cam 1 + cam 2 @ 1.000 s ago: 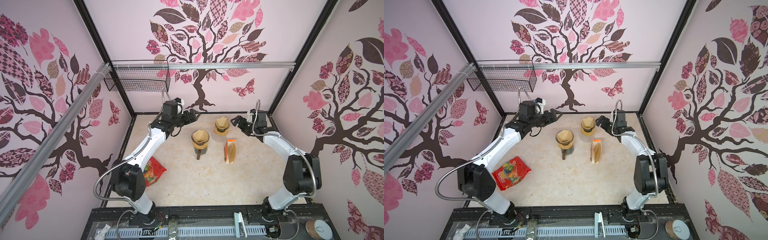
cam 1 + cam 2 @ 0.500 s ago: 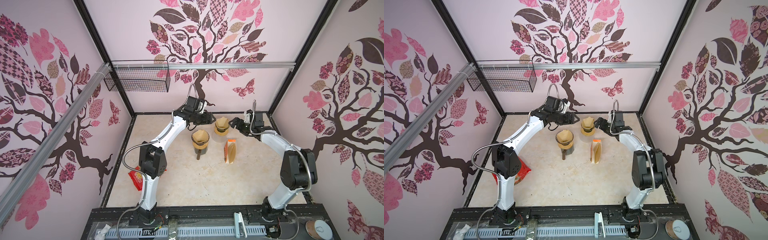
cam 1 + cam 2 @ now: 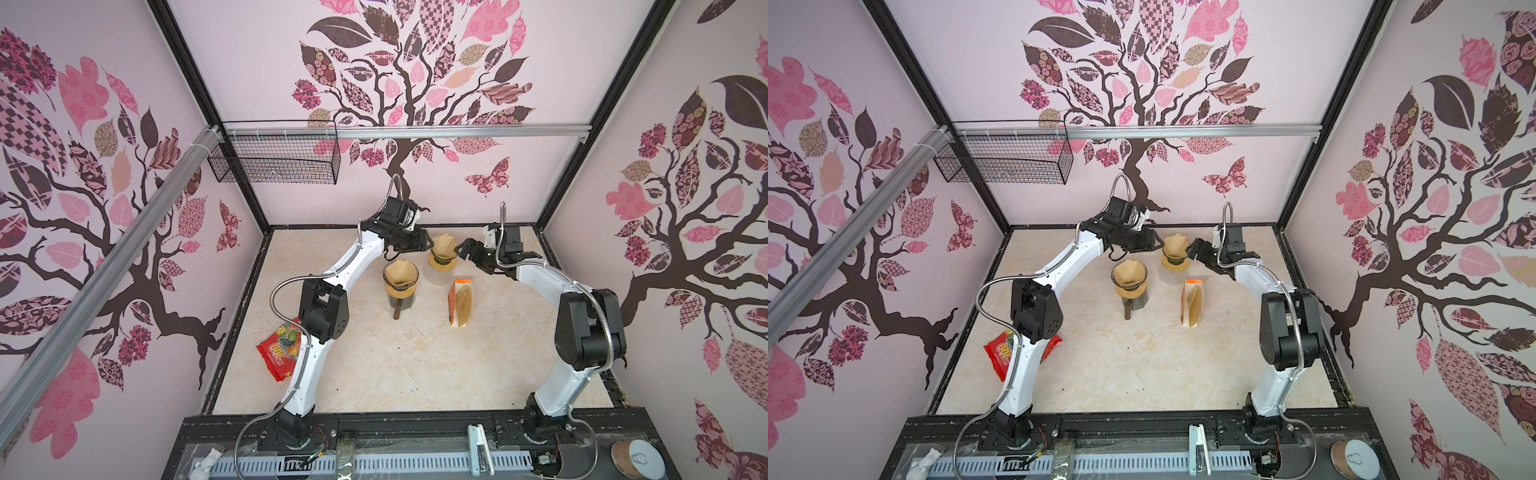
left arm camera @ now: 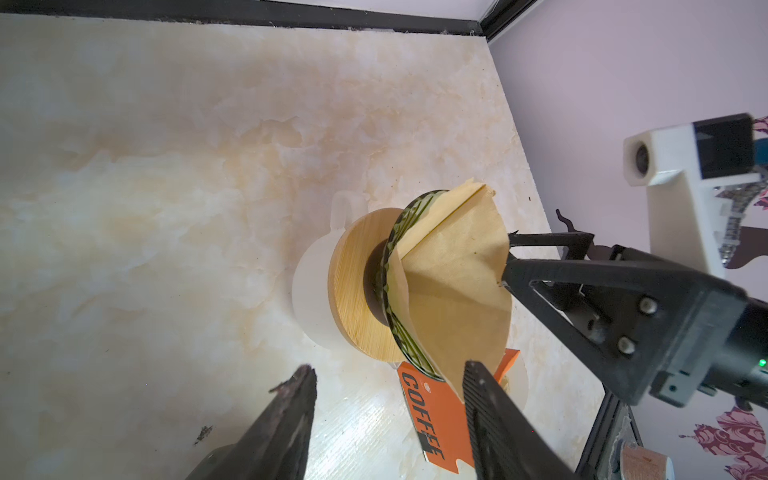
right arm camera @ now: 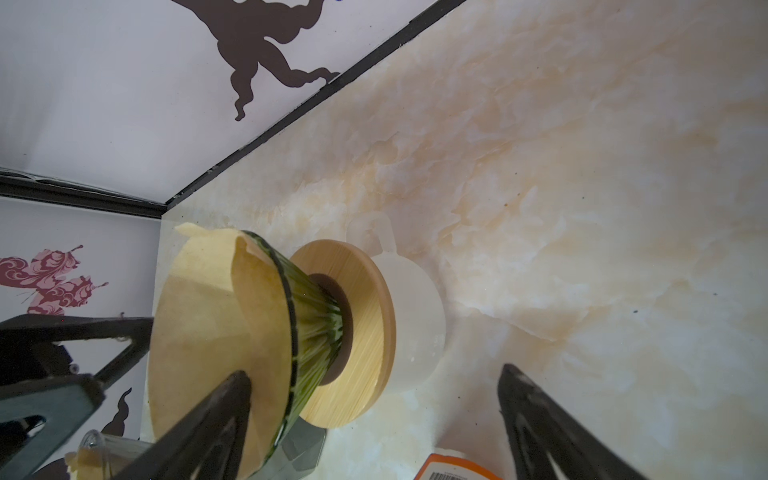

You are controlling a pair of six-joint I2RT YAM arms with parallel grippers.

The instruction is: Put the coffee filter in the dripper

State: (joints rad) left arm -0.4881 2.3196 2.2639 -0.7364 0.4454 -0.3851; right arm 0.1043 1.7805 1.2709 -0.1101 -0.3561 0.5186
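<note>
Within the last second the left gripper (image 3: pixel 424 244) has swung across to the green dripper (image 3: pixel 444 258) on the white mug (image 4: pixel 316 291). Its jaws are narrowing but still apart and hold nothing, one finger close against the coffee filter (image 4: pixel 457 291) standing half-folded in that dripper's cone. The right gripper (image 3: pixel 461 251) has edged up on the dripper's opposite side, spread wide and empty. The paper is in, so probably only seating remains. The count is two drippers, with the second dripper (image 3: pixel 400 280) just in front of the green one and each holding one filter. There is one orange filter box (image 3: pixel 459 303) and one red snack bag (image 3: pixel 279 353).
</note>
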